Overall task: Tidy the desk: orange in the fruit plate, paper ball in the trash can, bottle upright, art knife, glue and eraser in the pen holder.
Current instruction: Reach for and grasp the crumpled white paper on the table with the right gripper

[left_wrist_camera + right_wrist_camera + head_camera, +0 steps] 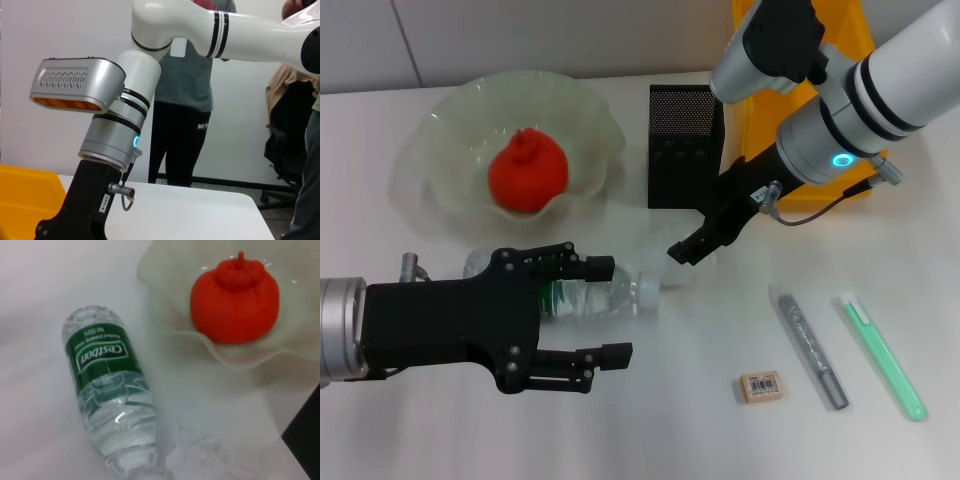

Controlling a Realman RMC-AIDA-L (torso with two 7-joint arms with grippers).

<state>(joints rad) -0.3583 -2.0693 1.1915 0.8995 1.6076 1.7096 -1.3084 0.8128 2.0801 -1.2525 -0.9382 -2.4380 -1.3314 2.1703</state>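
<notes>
Fingers apart on left gripper (610, 310) well above lying bottle (605, 293) (slippery, light); right gripper (688, 250) unclear. Grab mid-body.

White arm with black bands, glowing cyan ring; black left hand (605, 312), silver wrist

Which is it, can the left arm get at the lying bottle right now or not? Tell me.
Probably yes. The left end effector hangs open right over the bottle, which lies on its side on the table with nothing between them.
</notes>
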